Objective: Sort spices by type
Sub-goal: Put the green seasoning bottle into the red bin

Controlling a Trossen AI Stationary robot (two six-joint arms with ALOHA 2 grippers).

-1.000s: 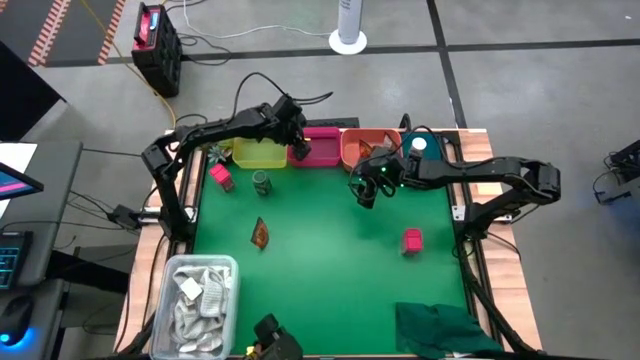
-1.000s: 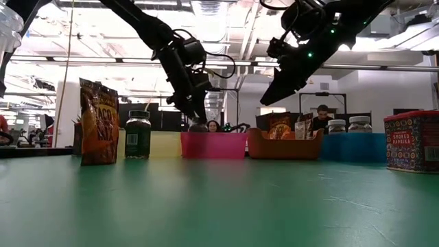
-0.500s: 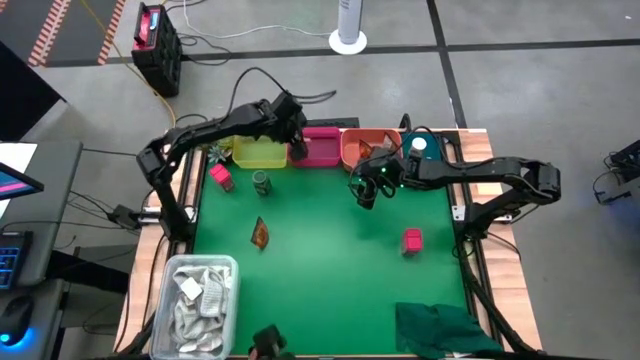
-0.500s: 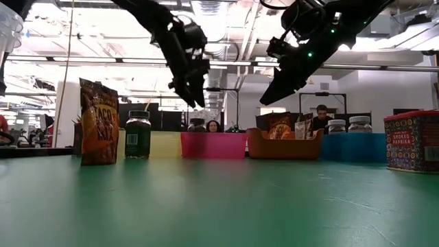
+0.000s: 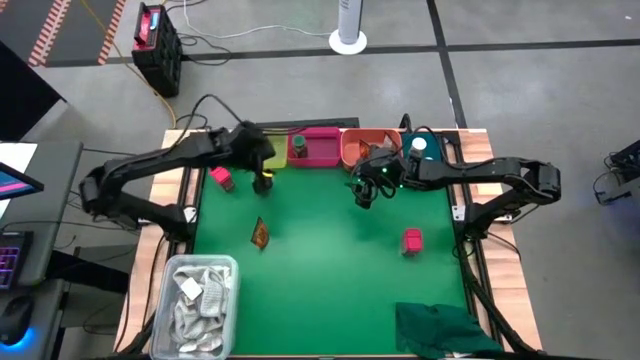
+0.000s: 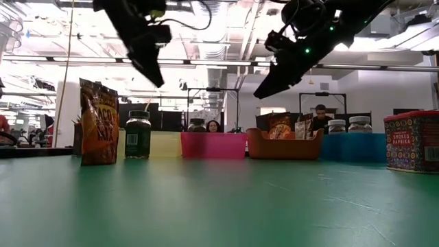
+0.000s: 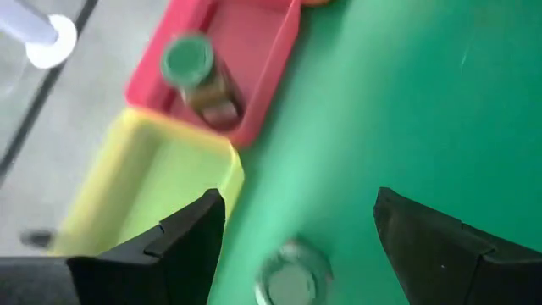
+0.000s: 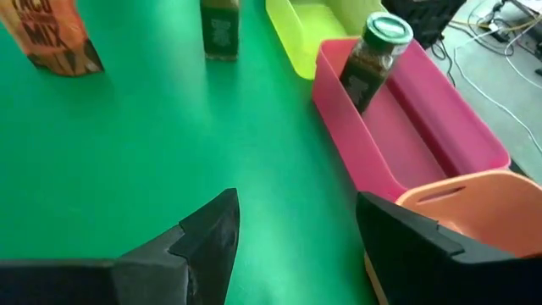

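Overhead, green table (image 5: 330,290), lit room.

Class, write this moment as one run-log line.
left pincer: open, above green jar on mat | right pincer: open, empty, mid-table | second green jar: in pink tray

Along the table's (image 5: 330,290) far edge four trays stood side by side; the second tray from the left (image 5: 322,147) held one jar (image 5: 298,144) at its left end. A second jar (image 5: 263,182) stood on the mat before the leftmost tray (image 5: 262,156), a box (image 5: 221,177) to its left and a packet (image 5: 260,234) nearer the front. Another box (image 5: 412,240) lay toward the right side, a tub (image 5: 196,305) occupied the front left corner, and a cloth (image 5: 445,330) the front right.
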